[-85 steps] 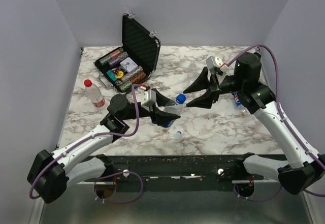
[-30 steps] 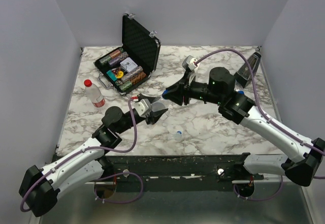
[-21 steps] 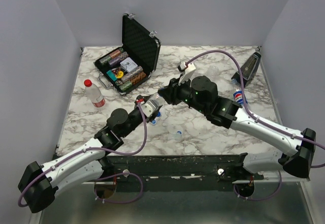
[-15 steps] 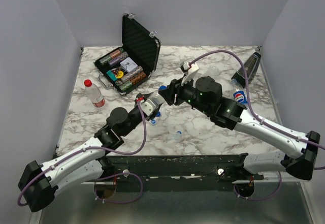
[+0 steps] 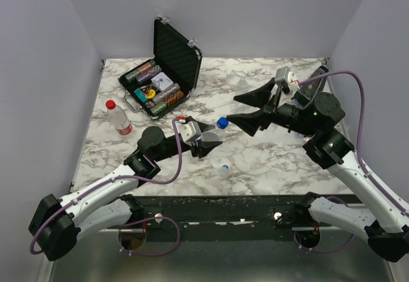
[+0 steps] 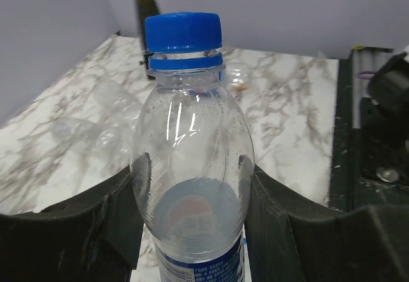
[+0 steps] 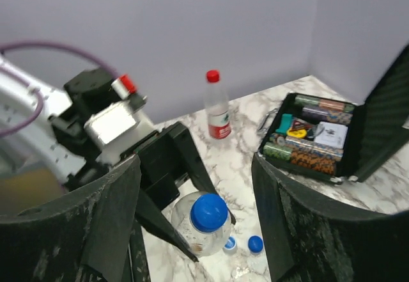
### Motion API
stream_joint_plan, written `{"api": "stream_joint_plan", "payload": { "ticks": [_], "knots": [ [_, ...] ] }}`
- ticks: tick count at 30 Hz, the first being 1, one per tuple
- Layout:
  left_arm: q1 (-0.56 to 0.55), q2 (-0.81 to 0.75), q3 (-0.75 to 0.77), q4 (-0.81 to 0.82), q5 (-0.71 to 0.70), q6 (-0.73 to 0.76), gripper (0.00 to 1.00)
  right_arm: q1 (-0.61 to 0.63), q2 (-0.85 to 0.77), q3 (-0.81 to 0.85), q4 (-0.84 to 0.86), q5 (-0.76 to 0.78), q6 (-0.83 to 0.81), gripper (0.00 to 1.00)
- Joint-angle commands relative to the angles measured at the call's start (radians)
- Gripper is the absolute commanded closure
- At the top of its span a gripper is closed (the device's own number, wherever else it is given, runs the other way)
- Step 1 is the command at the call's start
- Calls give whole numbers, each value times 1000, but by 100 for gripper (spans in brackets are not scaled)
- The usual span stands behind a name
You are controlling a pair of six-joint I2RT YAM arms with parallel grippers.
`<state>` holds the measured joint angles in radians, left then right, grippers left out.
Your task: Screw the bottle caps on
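A white-and-grey marbled tabletop [image 5: 275, 157] sits in a booth of plain grey walls [image 5: 38, 71], with a black rail [image 5: 223, 206] along its near edge. At the far left, close to the table's left edge, a small clear plastic bottle with a red cap and a red-and-white label [image 5: 119, 117] stands upright and apart from everything else. Behind it and to the right lies an open black case of coloured poker chips [image 5: 158, 90], its lid raised toward the back wall.

Near the middle, the left gripper [image 5: 211, 146] is about half closed on the body of a small clear plastic bottle with a blue label [image 6: 192, 167]. A blue screw cap [image 6: 183, 36] sits on the bottle's neck; how tightly cannot be told. Just toward the near edge a loose whitish round cap [image 5: 223, 169] lies on the marble, and the right wrist view shows a loose blue cap [image 7: 255, 243] beside it.

To the right, the right gripper [image 5: 239, 108] hangs with its fingers spread wide and empty, pointing at the blue screw cap but apart from it. Clear plastic bottles lie toward the back between the case and the right corner, and bare marble shows across the near right.
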<state>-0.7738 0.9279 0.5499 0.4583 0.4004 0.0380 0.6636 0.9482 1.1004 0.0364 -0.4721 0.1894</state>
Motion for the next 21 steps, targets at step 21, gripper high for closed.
{"api": "stream_joint_plan", "payload": {
  "ticks": [21],
  "knots": [
    [13,45,16,278,351,-248,100,-81,80,-102,178,-652,-214,40]
  ]
}}
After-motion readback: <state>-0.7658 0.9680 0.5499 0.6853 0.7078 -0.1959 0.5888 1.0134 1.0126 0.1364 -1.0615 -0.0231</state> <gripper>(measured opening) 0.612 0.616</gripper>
